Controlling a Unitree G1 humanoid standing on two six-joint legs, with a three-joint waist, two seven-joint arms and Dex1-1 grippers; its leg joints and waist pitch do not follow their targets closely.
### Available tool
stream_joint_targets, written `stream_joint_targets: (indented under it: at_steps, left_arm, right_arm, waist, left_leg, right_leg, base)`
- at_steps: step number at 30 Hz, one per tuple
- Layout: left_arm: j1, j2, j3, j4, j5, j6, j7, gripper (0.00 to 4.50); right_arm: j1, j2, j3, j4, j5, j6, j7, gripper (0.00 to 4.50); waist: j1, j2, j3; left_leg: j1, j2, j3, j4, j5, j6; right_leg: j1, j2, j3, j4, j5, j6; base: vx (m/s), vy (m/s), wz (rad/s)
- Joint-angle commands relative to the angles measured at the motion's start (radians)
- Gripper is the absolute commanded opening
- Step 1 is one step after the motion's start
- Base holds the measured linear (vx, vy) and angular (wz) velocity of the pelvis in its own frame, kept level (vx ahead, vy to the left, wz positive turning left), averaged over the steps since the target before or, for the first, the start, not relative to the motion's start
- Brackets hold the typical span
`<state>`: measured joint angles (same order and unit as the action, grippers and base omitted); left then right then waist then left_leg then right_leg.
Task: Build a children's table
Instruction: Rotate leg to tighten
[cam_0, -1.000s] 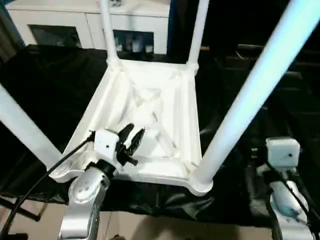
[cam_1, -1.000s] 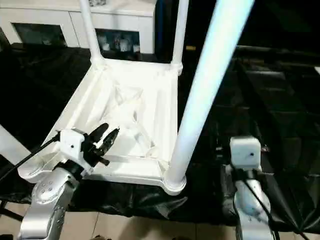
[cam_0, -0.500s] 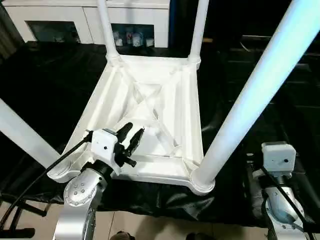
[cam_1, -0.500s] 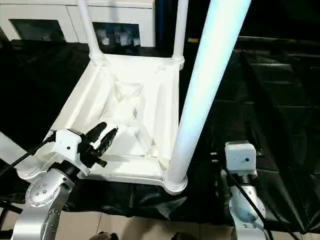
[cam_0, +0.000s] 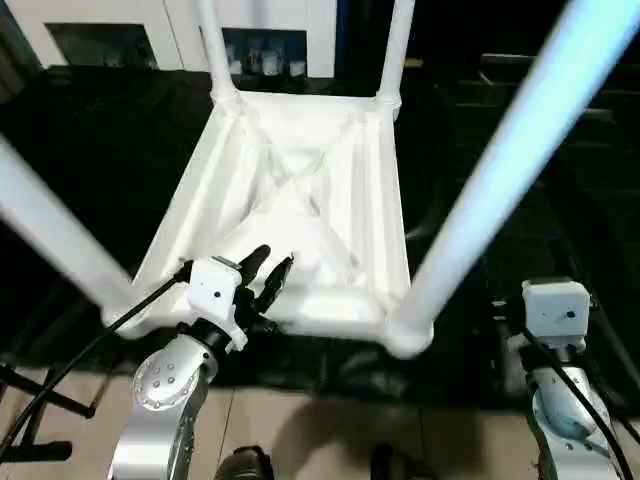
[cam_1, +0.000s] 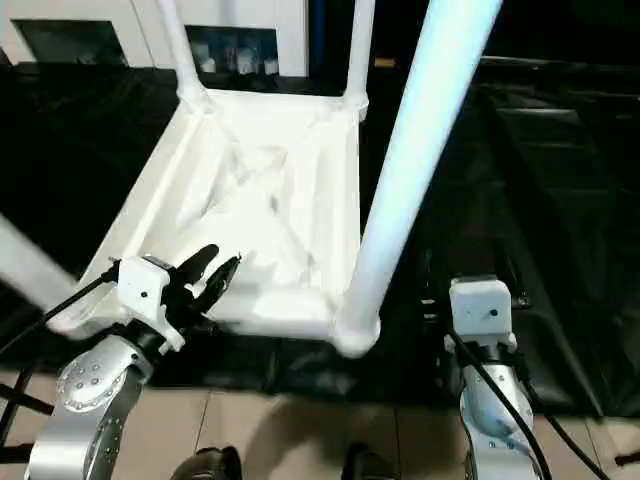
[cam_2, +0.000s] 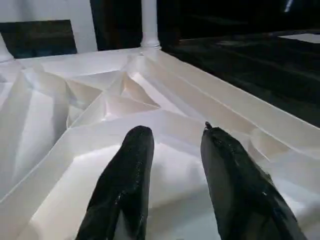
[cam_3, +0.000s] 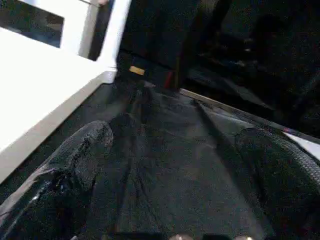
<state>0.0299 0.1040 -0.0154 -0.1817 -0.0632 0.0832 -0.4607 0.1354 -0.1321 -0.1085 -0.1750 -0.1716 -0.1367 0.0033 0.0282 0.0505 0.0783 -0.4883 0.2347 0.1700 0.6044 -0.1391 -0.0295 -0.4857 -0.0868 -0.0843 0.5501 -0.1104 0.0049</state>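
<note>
Legs (cam_0: 500, 190) of white tapered tube stood up from the overturned white ribbed plastic top (cam_0: 300, 190), so the left gripper (cam_0: 268, 275), part-spread and empty, hovered over its near rim while the right gripper (cam_3: 170, 165) gaped above the black-draped desk (cam_1: 560, 190).

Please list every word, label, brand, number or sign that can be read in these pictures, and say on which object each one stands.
No text can be read.
Table top: plain white ribbed underside, no print or label visible.
Legs: plain white, no marking visible.
Wrist camera housings: white boxes, each with a small dark spot, no letters.
Cabinet behind the table: small items on the shelf, too blurred to read.
</note>
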Motion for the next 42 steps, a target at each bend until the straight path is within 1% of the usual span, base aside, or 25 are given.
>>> stream_joint_targets:
  at_steps: [1,2,3,4,5,6,8,9,11,14,15,17,19,20,22,23,24,25,26,28,30,33,35,38,42]
  left_arm:
    - [-0.002,0.005,-0.007,-0.009,0.007,0.015,0.008,1.79]
    - [-0.003,0.007,-0.008,-0.010,0.011,0.020,0.009,1.79]
    - [-0.001,0.008,-0.008,-0.009,0.012,0.020,0.012,1.79]
    - [0.000,0.008,-0.008,-0.008,0.012,0.019,0.013,1.79]
    - [0.002,0.008,-0.006,-0.009,0.011,0.017,0.018,1.79]
    - [0.010,0.011,-0.005,-0.010,0.013,0.017,0.024,1.79]
    - [0.021,0.019,-0.007,-0.013,0.021,0.026,0.027,1.79]
    - [0.025,0.024,-0.005,-0.013,0.024,0.022,0.034,1.79]
    - [0.026,0.026,-0.001,-0.011,0.018,0.013,0.034,1.79]
    - [0.015,0.035,0.001,0.000,0.023,0.018,0.047,1.79]
    - [0.005,0.039,0.005,0.012,0.033,0.011,0.056,1.79]
    - [0.000,0.040,0.011,0.018,0.035,0.007,0.060,1.79]
    - [-0.001,0.042,0.015,0.019,0.034,0.007,0.063,1.79]
    - [-0.001,0.043,0.016,0.019,0.035,0.007,0.066,1.79]
    - [-0.002,0.046,0.017,0.019,0.042,0.014,0.081,1.79]
    - [-0.003,0.047,0.015,0.020,0.045,0.012,0.087,1.79]
    - [-0.002,0.048,0.013,0.020,0.051,0.006,0.095,1.79]
    - [-0.001,0.044,0.013,0.018,0.057,0.003,0.106,1.79]
    - [0.003,0.036,0.016,0.012,0.069,0.002,0.130,1.79]
    - [0.006,0.023,0.027,0.010,0.075,0.001,0.166,1.79]
    - [0.035,-0.019,0.074,-0.011,0.064,-0.008,0.238,1.79]
    - [0.078,-0.042,0.116,-0.038,0.063,-0.034,0.295,1.79]
    - [0.116,-0.065,0.146,-0.068,0.022,-0.086,0.297,2.06]
    - [0.200,-0.084,0.158,-0.126,-0.025,-0.170,0.265,2.19]
    - [0.217,-0.100,0.185,-0.148,-0.006,-0.204,0.331,2.60]
  right_arm:
    - [0.010,0.004,-0.004,0.002,-0.008,0.022,-0.017,4.50]
    - [0.011,0.007,-0.007,0.001,-0.006,0.027,-0.022,4.50]
    - [0.020,0.013,-0.021,-0.002,-0.006,0.052,-0.037,4.50]
    - [0.026,0.016,-0.030,-0.003,-0.004,0.065,-0.044,4.50]
    - [0.035,0.021,-0.045,-0.004,0.001,0.091,-0.054,4.50]
    - [0.051,0.032,-0.073,-0.004,0.014,0.131,-0.070,4.50]
    - [0.074,0.039,-0.096,-0.006,0.029,0.158,-0.076,4.50]
    - [0.092,0.037,-0.098,-0.009,0.032,0.163,-0.068,4.50]
    - [0.110,0.032,-0.088,-0.011,0.032,0.154,-0.054,4.50]
    - [0.152,0.048,-0.078,-0.032,0.076,0.162,-0.028,4.50]
    - [0.178,0.054,-0.064,-0.043,0.099,0.158,-0.011,4.50]
    - [0.192,0.054,-0.050,-0.048,0.100,0.149,-0.001,4.50]
    - [0.200,0.056,-0.039,-0.055,0.104,0.141,0.009,4.50]
    - [0.205,0.058,-0.033,-0.062,0.115,0.138,0.022,4.50]
    - [0.214,0.058,-0.022,-0.077,0.144,0.128,0.059,4.50]
    - [0.216,0.052,-0.014,-0.080,0.150,0.121,0.077,4.50]
    - [0.218,0.040,0.003,-0.084,0.168,0.115,0.115,4.50]
    - [0.214,0.034,0.016,-0.086,0.192,0.122,0.148,4.50]
    - [0.201,0.023,0.037,-0.090,0.224,0.141,0.197,4.50]
    - [0.179,0.007,0.064,-0.091,0.257,0.168,0.247,4.50]
    - [0.131,-0.014,0.107,-0.092,0.289,0.214,0.314,4.50]
    - [0.094,-0.033,0.146,-0.095,0.306,0.242,0.384,4.50]
    - [0.080,-0.048,0.170,-0.092,0.315,0.248,0.434,4.50]
    - [0.055,-0.073,0.195,-0.075,0.336,0.253,0.496,4.50]
    - [-0.002,-0.089,0.218,-0.033,0.360,0.255,0.543,4.50]
  waist:
    - [0.020,0.026,-0.021]
    - [0.067,0.016,0.003]
    - [0.119,-0.003,-0.004]
    - [0.096,-0.059,-0.018]
    - [0.069,-0.074,0.015]
    - [0.081,-0.072,0.019]
    - [0.094,-0.063,0.005]
    - [0.098,-0.030,-0.028]
    - [0.064,-0.015,-0.025]
    - [0.035,-0.029,0.018]
    - [0.029,-0.037,0.014]
    - [0.016,-0.035,0.027]
    - [-0.014,-0.017,0.024]
    - [0.026,-0.006,0.027]
    - [0.079,-0.039,0.005]
    - [0.053,-0.054,-0.008]
    - [0.082,-0.075,-0.044]
    - [0.073,-0.072,-0.044]
    - [0.068,-0.069,-0.043]
    - [0.038,-0.013,-0.049]
    - [0.010,0.022,-0.073]
    - [0.015,-0.018,-0.059]
    - [0.049,-0.079,-0.058]
    - [0.065,-0.086,-0.034]
    - [0.070,-0.077,-0.032]
  left_leg:
    - [-0.004,0.100,-0.005,-0.240,-0.714,0.096]
    - [-0.021,0.083,0.060,-0.255,-0.843,0.019]
    - [-0.015,0.085,0.093,-0.212,-0.803,-0.041]
    - [0.052,0.044,0.100,-0.073,-0.673,-0.070]
    - [0.129,-0.054,0.002,0.207,-0.262,-0.017]
    - [0.036,-0.100,-0.047,0.189,-0.193,0.004]
    - [0.110,-0.082,-0.058,0.066,-0.332,-0.033]
    - [0.201,-0.036,-0.048,-0.022,-0.308,-0.004]
    - [0.188,0.001,-0.048,-0.071,-0.336,0.048]
    - [0.177,-0.037,-0.031,-0.081,-0.651,0.000]
    - [0.297,-0.051,0.019,0.033,-0.673,-0.028]
    - [0.260,-0.052,0.011,-0.011,-0.666,-0.006]
    - [0.207,-0.010,0.049,-0.127,-0.818,0.082]
    - [0.123,0.055,0.090,-0.223,-0.950,0.100]
    - [0.129,0.079,0.108,-0.171,-0.879,0.074]
    - [0.164,0.041,0.091,-0.108,-0.777,0.010]
    - [0.039,-0.055,-0.085,0.153,-0.265,0.085]
    - [0.009,-0.059,-0.113,0.143,-0.181,0.096]
    - [0.021,-0.076,-0.102,0.038,0.063,0.063]
    - [0.110,-0.026,-0.131,-0.044,0.250,0.041]
    - [0.183,0.116,-0.228,-0.065,0.464,0.319]
    - [0.145,0.052,-0.215,-0.051,0.526,0.494]
    - [0.055,-0.107,-0.079,0.015,0.174,0.279]
    - [0.089,-0.057,-0.061,-0.060,-0.125,-0.014]
    - [0.118,-0.012,-0.048,-0.105,-0.241,-0.063]
  right_leg:
    - [0.096,0.042,-0.031,0.178,-0.422,-0.022]
    - [0.104,0.040,-0.028,0.238,-0.376,-0.029]
    - [0.119,0.018,0.076,0.269,-0.594,0.022]
    - [0.059,0.011,0.114,0.175,-0.914,0.093]
    - [-0.097,-0.087,0.204,-0.117,-1.473,0.105]
    - [0.044,-0.074,0.233,-0.074,-1.384,0.097]
    - [0.075,-0.042,0.210,-0.006,-1.041,0.045]
    - [0.052,0.020,0.169,0.028,-0.540,-0.047]
    - [0.077,0.015,0.135,0.034,-0.180,-0.126]
    - [0.072,-0.042,0.149,-0.056,-0.795,-0.073]
    - [-0.033,-0.009,0.167,-0.129,-1.020,-0.006]
    - [0.022,-0.014,0.152,-0.120,-0.980,0.018]
    - [0.079,0.014,0.031,0.010,-0.720,-0.012]
    - [0.154,0.004,-0.028,0.256,-0.436,-0.046]
    - [0.178,-0.044,0.037,0.265,-0.454,0.002]
    - [0.145,-0.081,0.115,0.169,-0.693,0.070]
    - [0.212,-0.300,0.257,-0.056,-0.798,0.156]
    - [0.232,-0.271,0.226,-0.021,-0.538,0.139]
    - [0.206,-0.103,0.091,0.061,0.004,0.045]
    - [0.159,0.041,0.008,0.094,0.194,-0.103]
    - [0.096,0.019,0.032,0.164,-0.167,-0.170]
    - [0.105,-0.033,0.081,0.101,-0.075,-0.203]
    - [0.184,-0.070,0.102,0.006,0.074,-0.169]
    - [0.183,-0.046,0.086,-0.029,-0.263,0.067]
    - [0.163,-0.026,0.074,-0.029,-0.349,0.003]
  base:
    - [-0.196,-0.003,-0.07]
    - [-0.211,-0.071,0.08]
    - [-0.123,-0.139,0.23]
    - [-0.123,-0.139,0.23]
    - [0.045,-0.119,0.24]
    - [0.000,0.000,0.00]
    - [-0.055,0.004,0.11]
    - [-0.127,-0.030,0.48]
    - [-0.143,-0.023,0.42]
    - [-0.118,0.061,0.01]
    - [-0.107,0.075,-0.25]
    - [-0.088,0.095,-0.45]
    - [-0.029,0.156,-0.88]
    - [-0.091,0.122,-0.83]
    - [-0.066,0.028,-0.72]
    - [0.037,-0.061,-0.59]
    - [0.058,0.003,-0.42]
    - [0.058,0.003,-0.42]
    - [0.070,0.069,-0.23]
    - [0.084,0.027,-0.03]
    - [0.033,0.002,0.04]
    - [0.009,-0.060,-0.08]
    - [-0.007,-0.120,-0.10]
    - [-0.046,-0.128,0.00]
    - [-0.021,-0.028,0.01]
